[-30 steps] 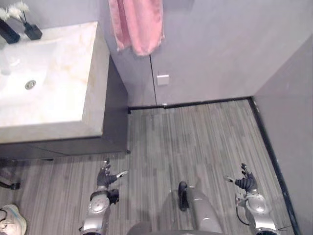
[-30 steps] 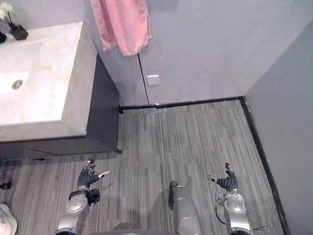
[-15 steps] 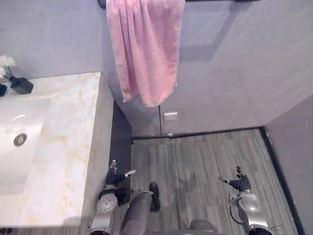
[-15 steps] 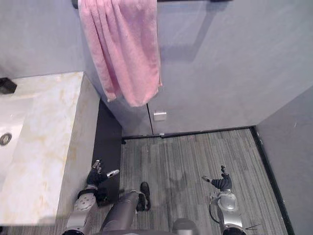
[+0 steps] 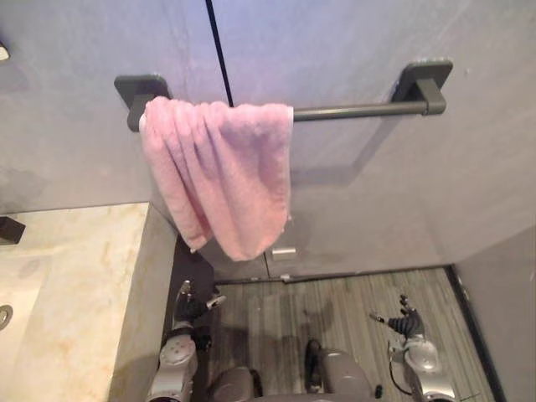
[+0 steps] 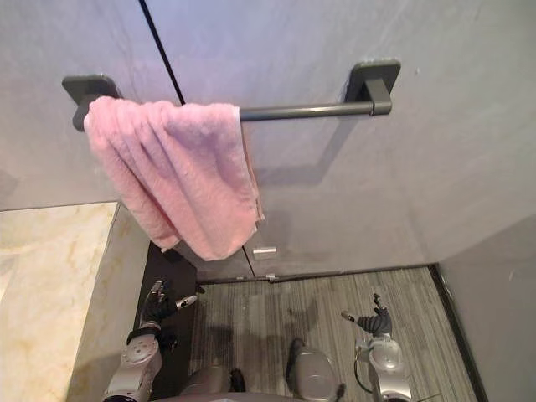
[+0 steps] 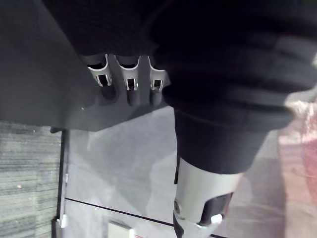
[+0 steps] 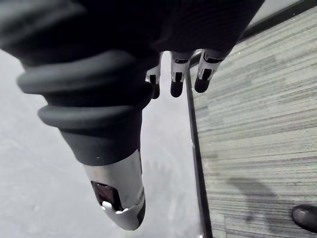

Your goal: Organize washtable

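Pink towel point(image 5: 222, 176) now shows its rail point(image 5: 352, 109); left hand point(image 5: 186, 303) and right hand point(image 5: 406, 316) relaxed, empty.

Soft, even light comes from overhead. The towel bar point(image 5: 360, 109) and the pink towel point(image 5: 222, 176) throw diffuse shadows down the grey wall point(image 5: 377, 209). The sink counter is brightly lit, and the cabinet side point(image 6: 170, 280) below it is dark. In my wrist views, my left hand point(image 7: 128, 79) and right hand point(image 8: 176, 74) are underlit, with covers nearly black.
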Tool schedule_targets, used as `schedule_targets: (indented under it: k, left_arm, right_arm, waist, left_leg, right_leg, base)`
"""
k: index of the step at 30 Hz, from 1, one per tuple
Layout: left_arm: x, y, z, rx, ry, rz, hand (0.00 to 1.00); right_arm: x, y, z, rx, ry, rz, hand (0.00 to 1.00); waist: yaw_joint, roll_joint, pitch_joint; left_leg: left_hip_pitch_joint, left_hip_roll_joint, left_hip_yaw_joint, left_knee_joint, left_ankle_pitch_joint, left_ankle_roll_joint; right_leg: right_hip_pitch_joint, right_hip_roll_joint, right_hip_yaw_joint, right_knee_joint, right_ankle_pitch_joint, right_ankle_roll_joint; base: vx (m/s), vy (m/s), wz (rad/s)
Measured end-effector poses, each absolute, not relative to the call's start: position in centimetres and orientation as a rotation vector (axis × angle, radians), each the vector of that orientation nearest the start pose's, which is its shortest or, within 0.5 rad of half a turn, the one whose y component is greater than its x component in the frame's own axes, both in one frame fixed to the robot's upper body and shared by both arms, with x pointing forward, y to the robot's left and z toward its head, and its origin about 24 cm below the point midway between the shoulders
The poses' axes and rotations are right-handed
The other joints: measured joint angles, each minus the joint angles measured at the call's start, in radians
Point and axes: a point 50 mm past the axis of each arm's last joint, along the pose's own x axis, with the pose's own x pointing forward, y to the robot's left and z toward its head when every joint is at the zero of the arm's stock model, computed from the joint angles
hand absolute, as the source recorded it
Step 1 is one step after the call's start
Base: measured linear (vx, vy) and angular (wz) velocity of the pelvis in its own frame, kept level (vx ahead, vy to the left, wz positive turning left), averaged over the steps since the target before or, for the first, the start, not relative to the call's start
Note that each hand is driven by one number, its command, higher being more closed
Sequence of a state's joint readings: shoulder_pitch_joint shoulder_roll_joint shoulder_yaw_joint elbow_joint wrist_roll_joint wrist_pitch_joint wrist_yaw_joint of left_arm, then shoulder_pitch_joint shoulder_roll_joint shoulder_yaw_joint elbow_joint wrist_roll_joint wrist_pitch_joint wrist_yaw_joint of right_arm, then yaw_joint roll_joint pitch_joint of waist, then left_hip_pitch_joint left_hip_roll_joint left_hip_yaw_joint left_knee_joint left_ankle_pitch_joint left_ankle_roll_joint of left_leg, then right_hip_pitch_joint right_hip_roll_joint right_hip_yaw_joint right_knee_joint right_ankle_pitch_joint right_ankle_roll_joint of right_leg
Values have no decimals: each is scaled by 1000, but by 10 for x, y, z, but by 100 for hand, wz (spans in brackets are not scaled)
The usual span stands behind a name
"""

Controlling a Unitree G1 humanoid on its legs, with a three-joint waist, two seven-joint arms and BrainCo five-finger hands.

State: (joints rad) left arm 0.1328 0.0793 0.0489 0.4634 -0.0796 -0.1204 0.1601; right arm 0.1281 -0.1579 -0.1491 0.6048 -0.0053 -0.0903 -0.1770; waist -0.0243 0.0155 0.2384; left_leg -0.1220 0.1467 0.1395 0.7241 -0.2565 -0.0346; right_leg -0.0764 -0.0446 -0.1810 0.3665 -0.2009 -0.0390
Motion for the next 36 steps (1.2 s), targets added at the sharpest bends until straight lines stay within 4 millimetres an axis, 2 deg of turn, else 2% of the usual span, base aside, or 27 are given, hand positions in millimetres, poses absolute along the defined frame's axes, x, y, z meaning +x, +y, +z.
schedule_targets:
  k: [2, 4, 5, 6, 7, 10, 14, 19, 26, 35, 36]
  left_arm:
    - [185, 197, -74, 27, 463, 272, 0]
    - [190, 199, -66, 12, 422, 278, 0]
    - [192, 199, -63, 7, 403, 285, 0]
    - [192, 199, -60, 2, 389, 288, 0]
    - [191, 203, -58, 9, 381, 297, 0]
    - [190, 208, -48, -1, 331, 332, 0]
    - [188, 205, -40, -6, 291, 316, 0]
    - [195, 203, -21, -1, 200, 289, 0]
    - [195, 199, -19, 37, 185, 182, 0]
    - [207, 178, -12, 103, 145, 13, 0]
    - [209, 176, -11, 109, 139, 4, 100]
  right_arm:
    - [160, -243, -94, -174, 615, -384, 0]
    - [162, -246, -92, -174, 603, -397, 0]
    - [160, -247, -92, -171, 606, -411, 0]
    - [159, -249, -92, -174, 609, -425, 0]
    - [158, -248, -94, -159, 617, -437, 0]
    - [154, -245, -95, -149, 618, -439, 0]
    - [156, -244, -95, -148, 615, -433, 0]
    - [154, -245, -95, -150, 617, -430, 0]
    - [154, -244, -95, -175, 619, -381, 0]
    - [166, -241, -91, -200, 591, -331, 0]
    - [167, -240, -90, -205, 589, -322, 0]
  waist:
    - [13, -9, -1]
    - [15, -6, -1]
    - [15, 2, -5]
    - [15, 19, -15]
    - [15, 22, -18]
    - [16, -4, -28]
    - [16, -6, -29]
    - [15, -8, -31]
    - [12, -5, -56]
    - [-14, 4, -74]
    - [-16, 6, -76]
  left_leg:
    - [-37, 12, -3, 16, -8, 12]
    - [-69, 11, -12, -97, -7, 10]
    - [-67, 6, -26, -199, 12, -8]
    - [-55, 3, -40, -328, 88, -24]
    - [-43, 0, -52, -378, 144, -36]
    - [-1, -47, -36, -468, 172, -21]
    - [49, -85, -27, -574, 215, -7]
    - [101, -101, -40, -648, 242, -8]
    - [140, -111, -60, -699, 264, -9]
    - [178, -114, -55, -791, 335, 10]
    - [187, -115, -53, -807, 343, 9]
  right_leg:
    - [39, -3, 3, -25, -1, -2]
    - [51, -8, 6, -45, -1, -2]
    - [56, -5, 3, -49, 0, 3]
    - [57, 7, 4, -54, -4, 16]
    - [63, 11, 17, -55, -11, 35]
    - [78, -32, 26, -99, 0, 63]
    - [102, -53, 27, -152, 17, 88]
    - [144, -62, 12, -189, 19, 91]
    - [177, -59, -9, -216, 22, 88]
    - [182, -57, 6, -257, 79, 96]
    - [183, -57, 12, -262, 86, 99]
  base:
    - [197, -54, -13]
    - [146, 14, -5]
    - [107, 70, -3]
    - [177, 142, -8]
    - [181, 140, -6]
    - [116, 118, 1]
    - [64, 65, 3]
    - [48, -3, 9]
    - [24, -13, 9]
    - [-86, 27, -4]
    - [-105, 24, -8]
